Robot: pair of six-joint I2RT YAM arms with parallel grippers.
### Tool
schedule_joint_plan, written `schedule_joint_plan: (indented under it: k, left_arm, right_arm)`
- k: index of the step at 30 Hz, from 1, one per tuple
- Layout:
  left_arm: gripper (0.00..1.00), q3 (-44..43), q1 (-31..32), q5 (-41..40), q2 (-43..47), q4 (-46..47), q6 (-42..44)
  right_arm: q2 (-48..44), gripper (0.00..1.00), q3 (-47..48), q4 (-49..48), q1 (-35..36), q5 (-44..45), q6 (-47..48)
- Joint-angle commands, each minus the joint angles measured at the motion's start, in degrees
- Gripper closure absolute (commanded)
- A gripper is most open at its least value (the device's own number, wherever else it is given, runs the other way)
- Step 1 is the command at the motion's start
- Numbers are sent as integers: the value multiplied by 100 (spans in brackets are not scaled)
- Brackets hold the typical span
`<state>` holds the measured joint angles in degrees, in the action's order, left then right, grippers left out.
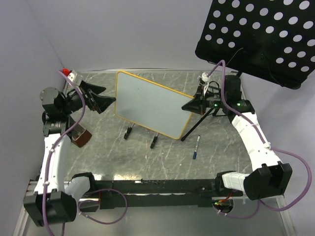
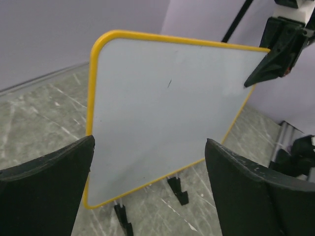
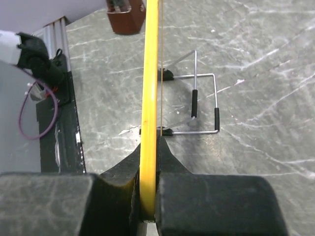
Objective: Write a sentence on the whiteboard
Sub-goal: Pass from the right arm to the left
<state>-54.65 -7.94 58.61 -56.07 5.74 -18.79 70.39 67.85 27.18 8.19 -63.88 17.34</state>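
Note:
The whiteboard (image 1: 147, 104) is held tilted in the air above the middle of the table. Its yellow-orange frame runs edge-on through the right wrist view (image 3: 150, 73). My right gripper (image 1: 193, 106) is shut on the board's right edge, and the fingers (image 3: 172, 157) pinch the frame from both sides. Close to the board's left edge my left gripper (image 1: 106, 103) stands open and holds nothing, its two black fingers (image 2: 44, 191) wide apart in front of the board face (image 2: 167, 128). No sentence shows; the face is blank apart from one tiny dark stroke (image 2: 169, 83).
A blue-capped marker (image 1: 196, 146) lies on the table to the right of the board. A brown block (image 1: 81, 136) sits by the left arm. The black perforated music-stand panel (image 1: 261, 34) hangs over the back right. A wire stand (image 3: 204, 105) stands on the table below the board.

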Motion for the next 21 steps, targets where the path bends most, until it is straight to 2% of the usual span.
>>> schedule_joint_plan:
  k: [1,5,9,13,15,19,21]
  left_arm:
    - [1,-317,-154,889,-359,87,13]
    - [1,-669,-181,1082,-509,-371,507]
    - [2,-775,-190,1563,-589,-556,990]
    - [3,-381,-129,2180,-536,-65,878]
    - [7,-274,37,2426,-519,130,815]
    - [12,-344,302,2366,-484,-1090,2067]
    - [18,-274,363,2453,-431,-936,2099]
  right_arm:
    - [-166,100,1044,725,-28,-872,874]
    - [-140,100,1563,1797,-19,-942,1350]
    - [-183,100,1748,2413,-36,-1021,1736]
    - [-210,100,1836,2766,-28,-1127,2027]
    - [-227,100,1880,2802,-36,-1171,2045]
    - [-184,100,2056,2898,-28,-1390,1975]
    - [-122,100,2100,2960,-19,-1522,1940]
